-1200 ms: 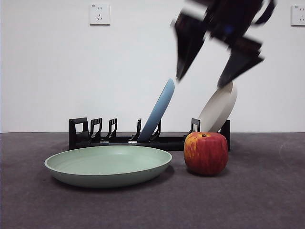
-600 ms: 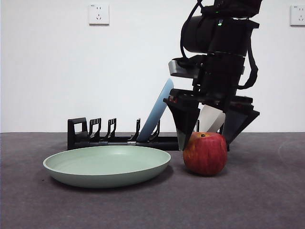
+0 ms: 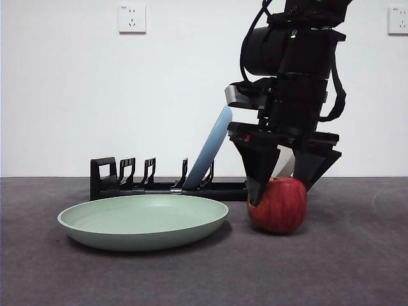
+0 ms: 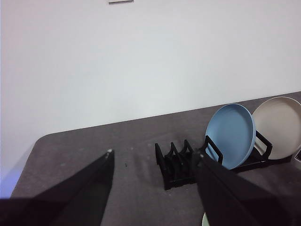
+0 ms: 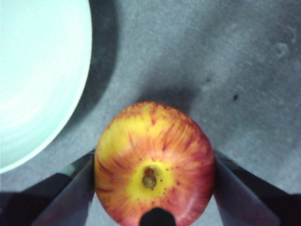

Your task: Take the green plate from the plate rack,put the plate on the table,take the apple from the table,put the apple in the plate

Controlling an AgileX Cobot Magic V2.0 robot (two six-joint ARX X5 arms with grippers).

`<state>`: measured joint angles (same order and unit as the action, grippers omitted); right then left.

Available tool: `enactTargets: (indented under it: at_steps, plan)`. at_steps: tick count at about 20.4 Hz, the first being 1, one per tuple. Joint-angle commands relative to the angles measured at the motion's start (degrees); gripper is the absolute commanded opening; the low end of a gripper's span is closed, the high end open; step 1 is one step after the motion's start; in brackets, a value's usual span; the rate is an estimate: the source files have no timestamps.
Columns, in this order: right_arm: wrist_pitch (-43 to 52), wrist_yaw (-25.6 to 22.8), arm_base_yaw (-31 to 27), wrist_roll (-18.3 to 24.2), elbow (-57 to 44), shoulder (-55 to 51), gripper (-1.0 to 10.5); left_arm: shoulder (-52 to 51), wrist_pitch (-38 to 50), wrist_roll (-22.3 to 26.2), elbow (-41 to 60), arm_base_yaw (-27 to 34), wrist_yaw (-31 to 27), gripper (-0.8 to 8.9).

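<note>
Apple pickup in hand: my right gripper point(image 3: 282, 188) pinches the round red-and-yellow apple point(image 5: 153, 162) beside the pale mint-green matte plate point(image 3: 143, 221); next, lift and carry over that plate.

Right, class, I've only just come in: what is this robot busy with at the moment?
The right gripper has come down over the apple, which sits on the table, with one jaw against each side of it. The apple is not yet lifted. The green plate already lies flat on the table beside it, out of the plate rack, which holds a blue plate and a beige one. The left gripper waits open, away from the work.
</note>
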<state>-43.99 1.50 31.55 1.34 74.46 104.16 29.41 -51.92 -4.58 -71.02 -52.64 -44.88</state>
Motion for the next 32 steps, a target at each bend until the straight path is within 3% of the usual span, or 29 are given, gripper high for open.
enactTargets:
  at_steps: [1, 5, 11, 18, 23, 25, 29, 32]
  plan:
    - [-0.17, 0.35, 1.03, -1.44, 3.76, -2.64, -0.1, -0.17, 0.15, -0.57, 0.37, 0.13, 0.15, 2.81]
    - [0.17, 6.05, 5.22, -1.4, 12.07, -3.48, -0.1, -0.17, -0.28, -1.68, 0.37, 0.13, 0.33, 2.81]
    - [8.28, 5.62, 12.5, -1.46, 13.97, 0.87, -0.1, -0.17, -0.92, -1.7, 0.37, 0.13, 0.35, 2.81]
    - [8.7, 3.93, 15.17, -1.38, 13.97, 11.87, -0.1, -0.17, -0.94, -1.7, 0.37, 0.13, 0.35, 2.81]
    - [8.41, 4.33, 15.93, -1.49, 13.97, 13.94, 0.1, -0.17, -2.21, -1.92, 0.37, 0.13, 0.33, 2.81]
    - [8.59, 4.33, 16.15, -1.97, 13.97, 13.9, 1.0, -0.17, -2.89, -2.12, 0.37, 0.13, 0.33, 2.81]
    - [8.57, 4.11, 16.15, -3.21, 13.97, 13.9, 4.1, -0.17, -3.96, -3.37, 0.37, 0.13, 0.28, 2.81]
    - [8.63, 4.13, 16.22, -3.41, 13.99, 13.9, 4.7, -0.17, -3.91, -3.39, 0.37, 0.13, 0.28, 2.81]
